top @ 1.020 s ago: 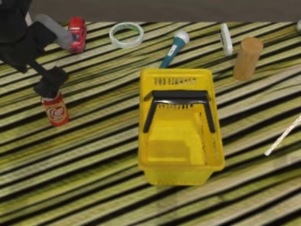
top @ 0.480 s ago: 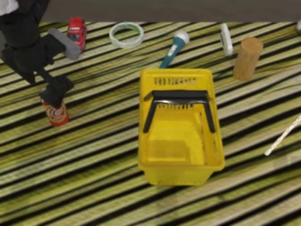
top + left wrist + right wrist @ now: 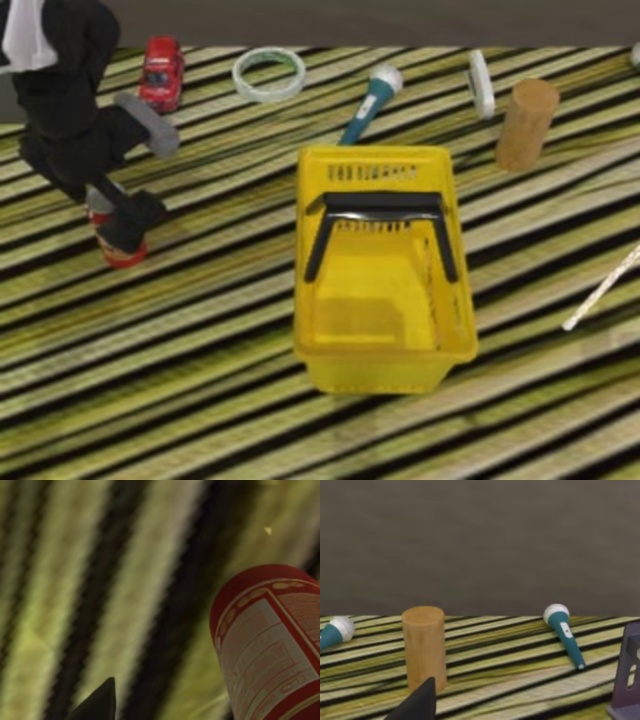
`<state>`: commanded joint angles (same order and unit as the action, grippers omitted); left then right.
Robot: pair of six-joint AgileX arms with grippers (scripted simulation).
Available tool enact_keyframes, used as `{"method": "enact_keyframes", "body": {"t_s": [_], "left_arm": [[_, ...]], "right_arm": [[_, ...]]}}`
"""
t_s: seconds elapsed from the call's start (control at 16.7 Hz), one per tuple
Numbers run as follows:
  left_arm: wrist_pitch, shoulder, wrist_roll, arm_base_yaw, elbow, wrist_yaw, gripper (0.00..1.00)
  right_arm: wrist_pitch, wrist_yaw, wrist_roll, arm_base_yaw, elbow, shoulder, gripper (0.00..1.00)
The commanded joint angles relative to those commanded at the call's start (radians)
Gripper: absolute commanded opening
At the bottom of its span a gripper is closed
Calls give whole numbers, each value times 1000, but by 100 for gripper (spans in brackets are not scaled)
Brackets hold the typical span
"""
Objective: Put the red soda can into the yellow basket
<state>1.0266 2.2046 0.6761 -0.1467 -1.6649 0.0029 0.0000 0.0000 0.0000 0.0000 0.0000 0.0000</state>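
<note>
- Can point(image 3: 122, 252) stands at the table's left, well apart from the basket point(image 3: 384, 365).
- We hang our left gripper point(image 3: 128, 218) over it for a top grasp; can't tell finger state.
- Right arm parked.

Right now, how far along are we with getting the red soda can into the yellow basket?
Early stage. The left gripper is down at the red soda can, which stands on the table left of the yellow basket. A firm grip isn't visible. Lifting, carrying and dropping it in remain.
</note>
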Motion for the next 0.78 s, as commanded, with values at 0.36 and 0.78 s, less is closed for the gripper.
{"method": "enact_keyframes", "body": {"t_s": [0.36,0.78], "left_arm": [[-19,7,0,0,14,0,92],[-19,7,0,0,14,0,40]], "right_arm": [[0,0,0,0,0,0,100],[0,0,0,0,0,0,100]]}}
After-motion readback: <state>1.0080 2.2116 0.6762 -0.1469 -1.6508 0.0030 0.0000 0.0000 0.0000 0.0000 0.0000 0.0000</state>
